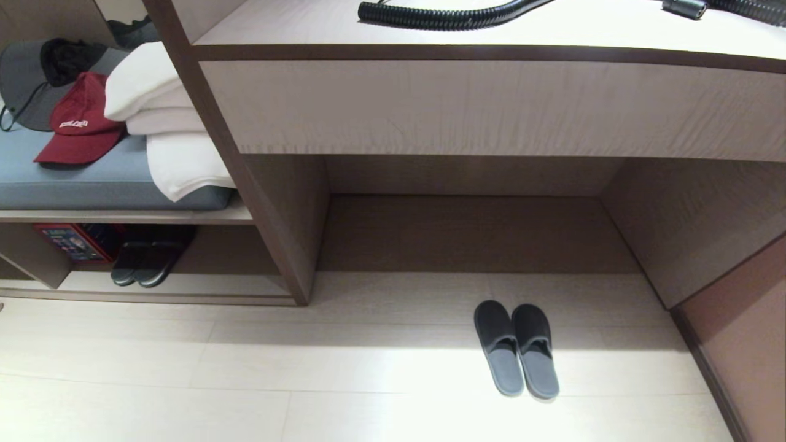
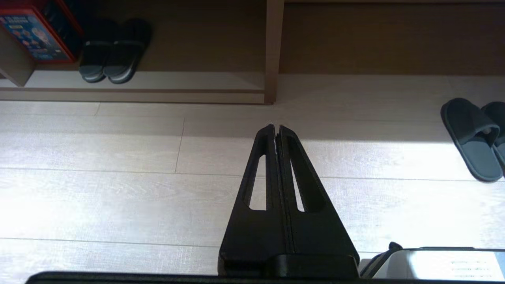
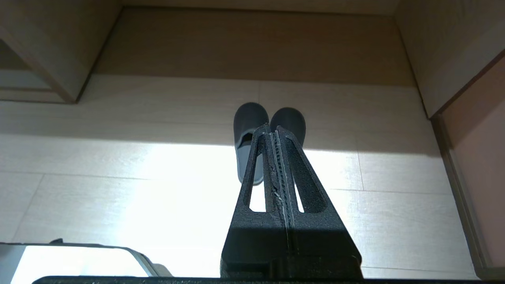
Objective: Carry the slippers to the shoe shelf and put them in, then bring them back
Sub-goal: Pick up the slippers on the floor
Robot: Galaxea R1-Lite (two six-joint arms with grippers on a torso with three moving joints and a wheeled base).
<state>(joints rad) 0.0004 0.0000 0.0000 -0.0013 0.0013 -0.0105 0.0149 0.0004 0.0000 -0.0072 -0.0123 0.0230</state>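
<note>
In the head view, the slippers (image 1: 517,348) lie side by side on the pale floor (image 1: 245,380), toes pointing far, just in front of the open space under the counter (image 1: 491,104). To the left stands the shoe shelf (image 1: 184,285), with a black pair (image 1: 147,261) in its low compartment beside a red box (image 1: 73,240). Above it, a red cap (image 1: 80,123) and folded white towels (image 1: 166,129) rest on a blue cushion (image 1: 92,184). Neither arm shows here.

In the left wrist view, the left tool (image 2: 277,128) hangs over bare floor, fingers pressed together and empty; the slippers (image 2: 471,138) lie well to its right, the shoe shelf (image 2: 130,94) far left.

In the right wrist view, the right tool (image 3: 273,128) is clenched on nothing, hovering above the floor, with the slippers (image 3: 248,134) just beyond its tips.
</note>
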